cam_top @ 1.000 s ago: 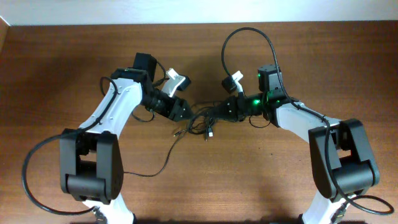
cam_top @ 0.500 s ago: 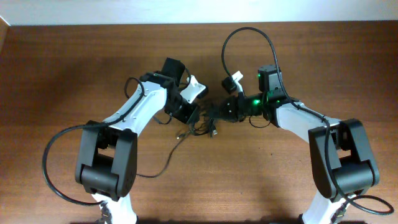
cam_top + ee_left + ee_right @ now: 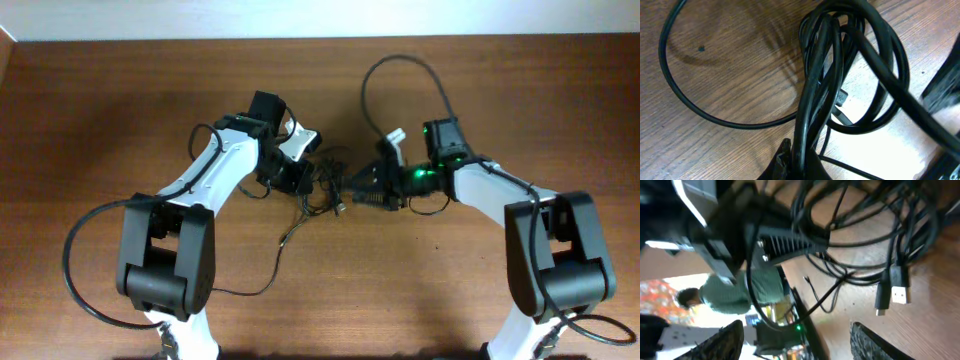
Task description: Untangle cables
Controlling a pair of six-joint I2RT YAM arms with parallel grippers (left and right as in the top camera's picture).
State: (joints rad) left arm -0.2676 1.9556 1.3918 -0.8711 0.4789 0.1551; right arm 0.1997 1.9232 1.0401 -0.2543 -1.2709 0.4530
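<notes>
— Where are the cables now?

— The cables (image 3: 330, 188) hang in one knot above the counter (image 3: 110, 110), between my two arms. My left gripper (image 3: 797, 161) is clamped on a bunch of strands. My right gripper (image 3: 358, 188) stands with its jaws apart, just beside the knot, and holds nothing.

— How will they handle?

— I judge them light, soft and a little slippery, so the loops may drag each other along. I would take one strand close to its plug (image 3: 892, 292), not in the middle of the knot.

— Any brand or label?

— I can read no writing anywhere. The plug looks plain.
</notes>
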